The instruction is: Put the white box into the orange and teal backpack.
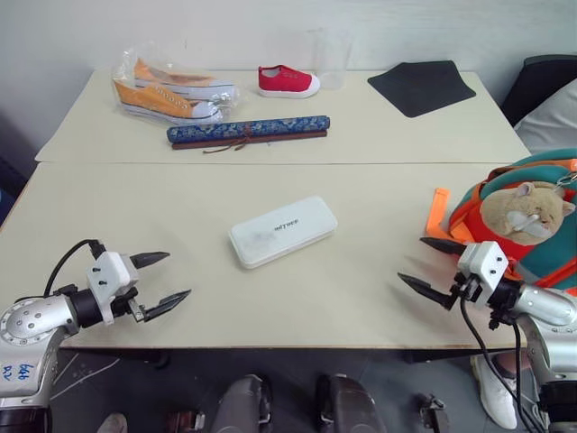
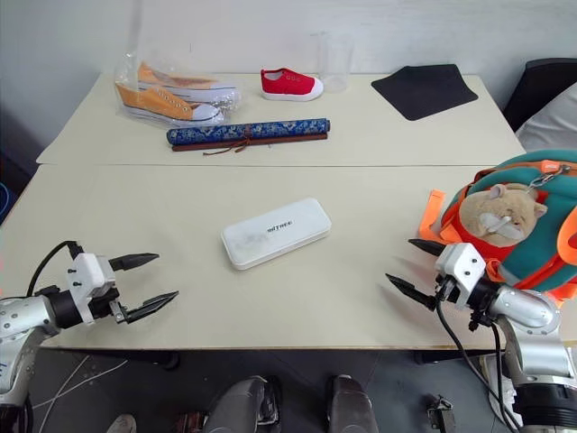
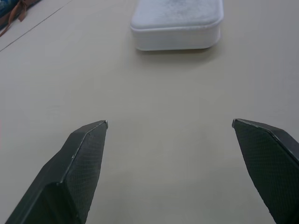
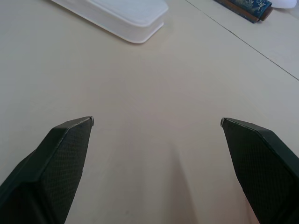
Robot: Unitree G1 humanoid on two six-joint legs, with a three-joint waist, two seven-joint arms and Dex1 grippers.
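The white box [image 1: 282,231], a flat case with grey lettering, lies in the middle of the near table, and its end shows ahead of my fingers in the left wrist view [image 3: 176,23]. The orange and teal backpack [image 1: 527,221] with a beige plush hamster sits at the table's right edge. My left gripper [image 1: 169,278] hovers open near the front left edge, pointing toward the box with nothing between its fingers. My right gripper [image 1: 422,263] stands open just left of the backpack, also empty, and a corner of the box [image 4: 122,13] lies ahead of it.
On the far table lie a long blue patterned roll [image 1: 248,131], bagged orange sneakers [image 1: 167,90], a red shoe [image 1: 288,80], a clear cup [image 1: 330,57] and a black mat [image 1: 421,87]. The table's front edge runs just below both grippers.
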